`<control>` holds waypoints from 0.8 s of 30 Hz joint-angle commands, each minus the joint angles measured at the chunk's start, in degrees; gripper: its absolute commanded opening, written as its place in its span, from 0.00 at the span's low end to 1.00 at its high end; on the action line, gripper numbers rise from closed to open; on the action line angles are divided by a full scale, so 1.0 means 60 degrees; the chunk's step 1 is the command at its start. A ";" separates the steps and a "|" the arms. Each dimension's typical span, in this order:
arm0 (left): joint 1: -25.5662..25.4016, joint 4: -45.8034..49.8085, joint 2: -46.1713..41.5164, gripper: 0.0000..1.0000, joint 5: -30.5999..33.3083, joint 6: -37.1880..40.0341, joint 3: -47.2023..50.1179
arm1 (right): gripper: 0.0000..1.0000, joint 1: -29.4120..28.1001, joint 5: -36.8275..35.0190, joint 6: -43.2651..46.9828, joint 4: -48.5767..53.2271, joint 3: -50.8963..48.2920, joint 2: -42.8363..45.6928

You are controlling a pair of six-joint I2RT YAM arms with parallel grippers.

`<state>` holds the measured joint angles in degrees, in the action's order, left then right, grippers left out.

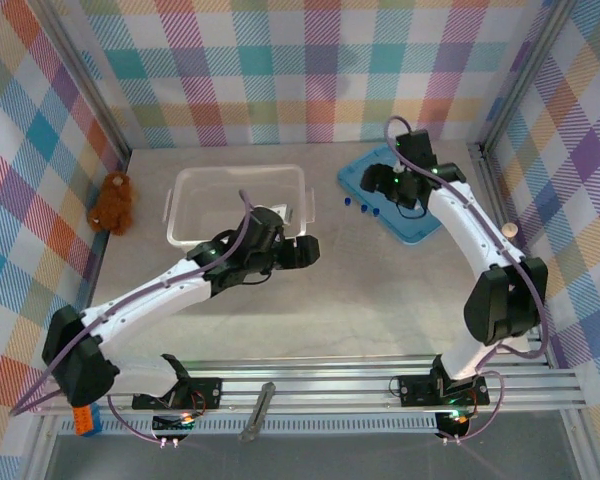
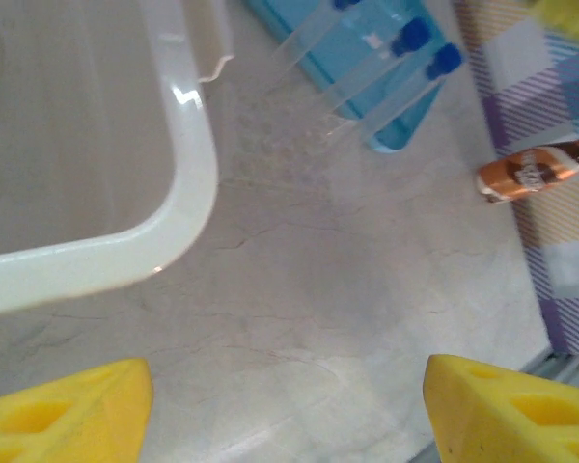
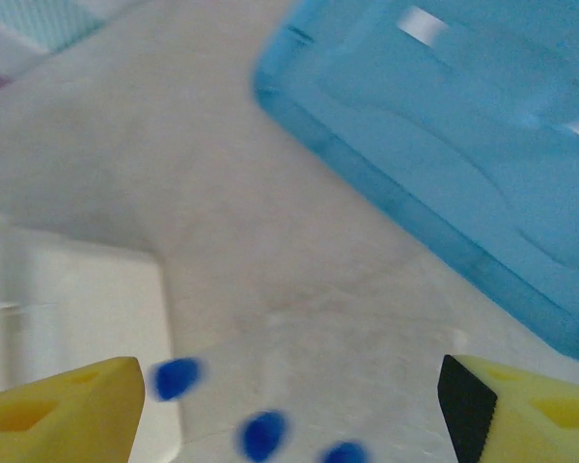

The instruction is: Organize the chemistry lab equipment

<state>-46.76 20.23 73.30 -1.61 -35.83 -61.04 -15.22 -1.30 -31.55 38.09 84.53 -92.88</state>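
Plastic makes up most of what lies before me. The clear bin (image 1: 238, 172) has a thick, glossy rim and rounded corners. The blue tray (image 1: 412, 228) is smooth, flat and rectangular, with a low raised lip. Three tubes (image 1: 363, 207), thin clear cylinders with blue caps (image 2: 413, 35), stand side by side in a clear rack on the table just beside the tray's left edge, between tray and bin.

My left pincer (image 1: 302, 250) hangs above bare table off the bin's near right corner, yellow fingertips (image 2: 68, 410) spread wide around nothing. My right pincer (image 1: 378, 182) hovers near the tray's left corner, likewise spread and holding nothing; the caps show blurred beneath it.

The table (image 1: 330, 320) is matt grey and stone-like, with faint hairline cracks. Pastel plaid walls (image 1: 280, 70) enclose it. A furry brown teddy bear (image 1: 112, 203) sits by the left wall, and a small brown-and-white bottle-shaped figure (image 2: 536, 172) stands by the right.
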 commanded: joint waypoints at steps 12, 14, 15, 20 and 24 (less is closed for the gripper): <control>-0.0187 0.1779 -0.1780 0.77 0.1487 0.2135 -0.0516 | 0.81 0.1835 0.0725 -0.2556 -0.2295 -0.3450 0.2071; -0.0073 0.1976 -0.1901 0.77 0.1736 0.2344 -0.0565 | 0.81 0.2092 0.0833 -0.2613 -0.2435 -0.3700 0.2022; 0.0044 0.2044 -0.1995 0.77 0.1794 0.2419 -0.0540 | 0.81 0.2203 0.0913 -0.2647 -0.2541 -0.3851 0.1993; 0.0997 0.2293 -0.2405 0.78 0.1705 0.2449 -0.0206 | 0.81 0.2912 0.1368 -0.2832 -0.3158 -0.4532 0.1774; 0.1867 0.2526 -0.2742 0.78 0.1602 0.2443 0.0042 | 0.80 0.3346 0.1607 -0.2806 -0.3560 -0.4826 0.1454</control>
<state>-38.35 33.06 58.89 7.64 -22.55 -62.08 3.36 5.82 -47.59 20.64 56.55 -82.85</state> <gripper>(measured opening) 0.777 0.804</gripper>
